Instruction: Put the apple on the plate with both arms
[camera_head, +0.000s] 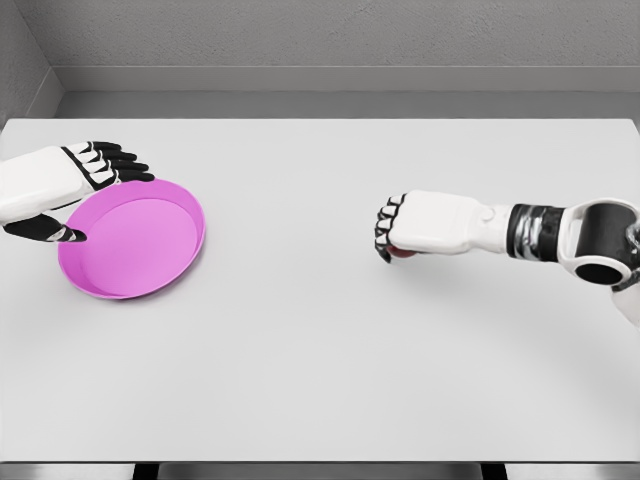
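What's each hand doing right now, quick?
Left hand: open over the rim of the pink plate.
Right hand: curled over the apple, which is mostly hidden.

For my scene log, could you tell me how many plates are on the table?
1. The pink plate sits at the table's left side, the left hand open over its rim. Nothing in view could hide another.
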